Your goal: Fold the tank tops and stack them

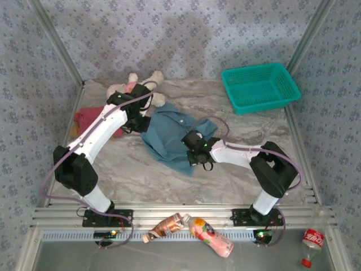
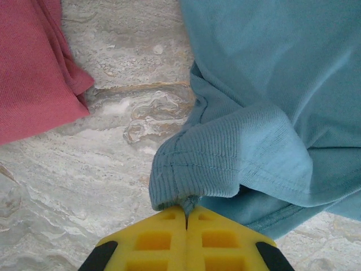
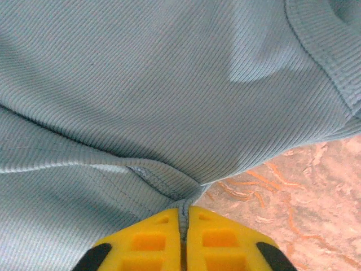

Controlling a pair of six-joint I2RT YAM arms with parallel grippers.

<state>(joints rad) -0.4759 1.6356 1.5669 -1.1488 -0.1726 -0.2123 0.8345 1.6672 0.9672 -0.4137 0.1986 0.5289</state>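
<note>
The dusty blue tank top (image 1: 169, 135) lies spread in the middle of the table. My left gripper (image 1: 133, 121) is at its left edge, shut on a ribbed hem fold of the blue top (image 2: 225, 152), the yellow fingers (image 2: 152, 240) pinching cloth. On the top's right side, my right gripper (image 1: 194, 148) has pinched a seam of the same blue cloth (image 3: 169, 113) tight between its yellow fingers (image 3: 220, 240). The dark red tank top (image 1: 90, 119) sits folded at the left, partly under the left arm, and appears at the upper left as red cloth (image 2: 34, 68).
A white plush doll in pink (image 1: 141, 84) lies at the back behind the left gripper. A teal lattice basket (image 1: 259, 87) stands at the back right. Bottles (image 1: 211, 237) lie below the table's front rail. Bare marbled tabletop (image 1: 130, 169) spreads in front of the blue top.
</note>
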